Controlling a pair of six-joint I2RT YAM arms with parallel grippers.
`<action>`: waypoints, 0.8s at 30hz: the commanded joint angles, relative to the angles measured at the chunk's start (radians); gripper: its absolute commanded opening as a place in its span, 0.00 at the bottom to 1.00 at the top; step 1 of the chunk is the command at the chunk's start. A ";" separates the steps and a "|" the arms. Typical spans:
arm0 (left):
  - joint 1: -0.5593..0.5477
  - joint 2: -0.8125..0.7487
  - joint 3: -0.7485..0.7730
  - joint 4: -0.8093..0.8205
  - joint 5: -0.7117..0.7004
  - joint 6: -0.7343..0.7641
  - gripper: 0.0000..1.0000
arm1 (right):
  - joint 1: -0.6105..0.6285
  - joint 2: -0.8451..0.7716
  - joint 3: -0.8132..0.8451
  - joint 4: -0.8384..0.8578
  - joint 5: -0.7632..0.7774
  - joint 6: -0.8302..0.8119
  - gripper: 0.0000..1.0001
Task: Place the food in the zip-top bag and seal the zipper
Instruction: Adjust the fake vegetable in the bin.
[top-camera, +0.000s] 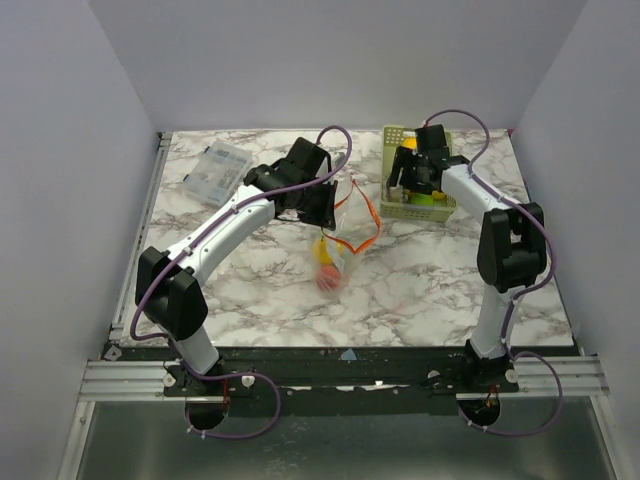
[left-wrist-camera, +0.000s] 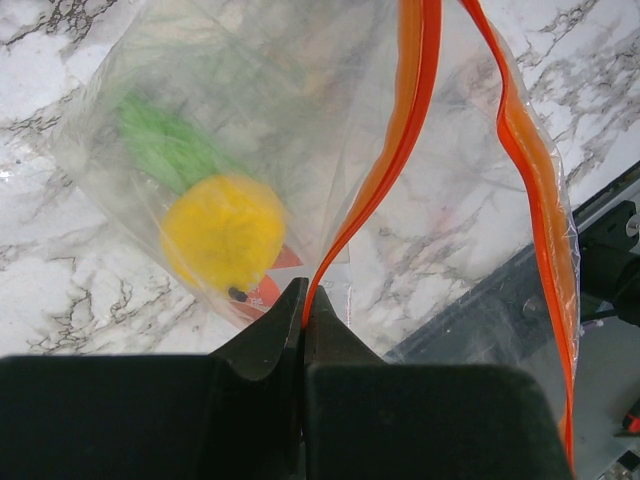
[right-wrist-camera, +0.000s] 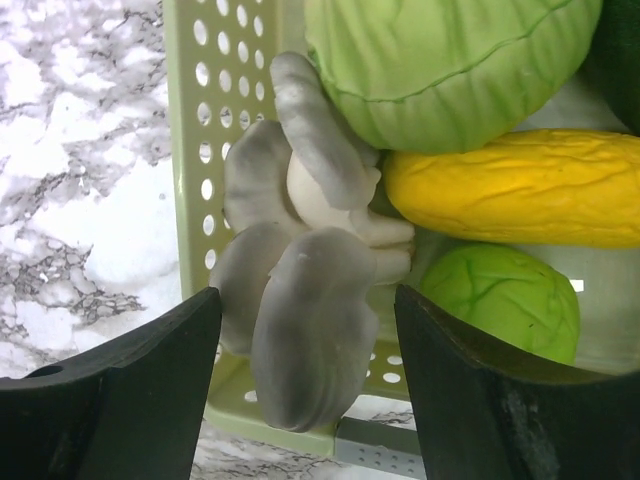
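On the left, left gripper (left-wrist-camera: 303, 300): pressed together, pinching the zipper (left-wrist-camera: 400, 150) near one end.
bag (left-wrist-camera: 250, 120): mid-table, thin, limp and crinkly, mouth gaping; I'd handle it by the strip, not the film.
inside bag: lemon (left-wrist-camera: 222, 232), green piece (left-wrist-camera: 165, 150), red-orange piece (left-wrist-camera: 265, 290).
right gripper (right-wrist-camera: 308, 345): spread either side of a grey mushroom (right-wrist-camera: 262, 190) in the basket (right-wrist-camera: 195, 120).
mushroom: looks light and lobed; I'd pinch across its thick middle.

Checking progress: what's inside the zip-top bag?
The zip-top bag holds a yellow round piece, a green piece beside it, and a red-orange piece mostly covered by the yellow one.
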 joint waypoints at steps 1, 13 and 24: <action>0.004 -0.010 -0.004 -0.010 0.025 0.009 0.00 | 0.004 0.029 -0.009 -0.033 -0.095 -0.072 0.71; 0.004 -0.016 -0.008 -0.006 0.027 0.008 0.00 | 0.005 0.114 0.048 -0.039 -0.052 -0.060 0.34; 0.004 -0.021 -0.011 -0.006 0.021 0.010 0.00 | 0.006 -0.020 0.066 -0.022 0.029 -0.009 0.00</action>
